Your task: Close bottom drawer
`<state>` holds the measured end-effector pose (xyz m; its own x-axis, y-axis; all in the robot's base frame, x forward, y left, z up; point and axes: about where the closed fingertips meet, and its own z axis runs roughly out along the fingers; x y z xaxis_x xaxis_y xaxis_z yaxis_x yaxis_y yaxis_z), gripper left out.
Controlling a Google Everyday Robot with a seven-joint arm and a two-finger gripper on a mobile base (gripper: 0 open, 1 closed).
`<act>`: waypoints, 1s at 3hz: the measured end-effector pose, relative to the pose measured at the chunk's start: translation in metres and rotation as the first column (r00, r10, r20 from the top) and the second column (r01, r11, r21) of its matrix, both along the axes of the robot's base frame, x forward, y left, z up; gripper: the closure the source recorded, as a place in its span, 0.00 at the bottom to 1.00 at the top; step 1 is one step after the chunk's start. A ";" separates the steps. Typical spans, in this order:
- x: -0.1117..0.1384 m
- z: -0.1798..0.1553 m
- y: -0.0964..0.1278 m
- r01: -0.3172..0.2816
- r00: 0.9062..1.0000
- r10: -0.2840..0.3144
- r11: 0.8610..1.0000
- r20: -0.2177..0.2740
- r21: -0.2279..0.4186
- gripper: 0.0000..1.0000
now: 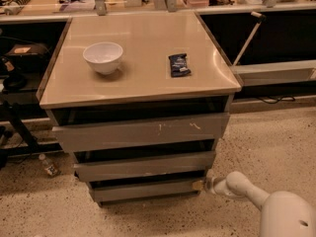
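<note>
The bottom drawer [145, 190] is the lowest and narrowest of three grey fronts in the cabinet. Its plain front panel stands out a little, with a dark gap above it. My gripper [201, 184] is at the right end of that front panel, low near the floor, touching or nearly touching it. The white arm [256, 201] reaches in from the lower right corner. The middle drawer [145, 165] and the wide top drawer [140, 131] with pale scratch marks sit above.
On the beige cabinet top [143, 78] stand a white bowl [103, 57] and a dark snack packet [179, 64]. A small bottle [49, 166] lies on the speckled floor at the left. Dark shelving stands at the left, a bench with a leaning rod [246, 37] at the right.
</note>
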<state>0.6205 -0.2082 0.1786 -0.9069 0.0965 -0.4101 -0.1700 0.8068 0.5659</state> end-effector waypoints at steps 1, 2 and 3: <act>-0.005 0.002 -0.002 -0.012 1.000 0.012 1.000 -0.015 -0.005 1.00; -0.040 0.021 -0.056 0.032 0.995 -0.038 0.997 -0.090 -0.066 1.00; -0.101 0.062 -0.122 0.109 0.979 -0.129 0.986 -0.160 -0.126 1.00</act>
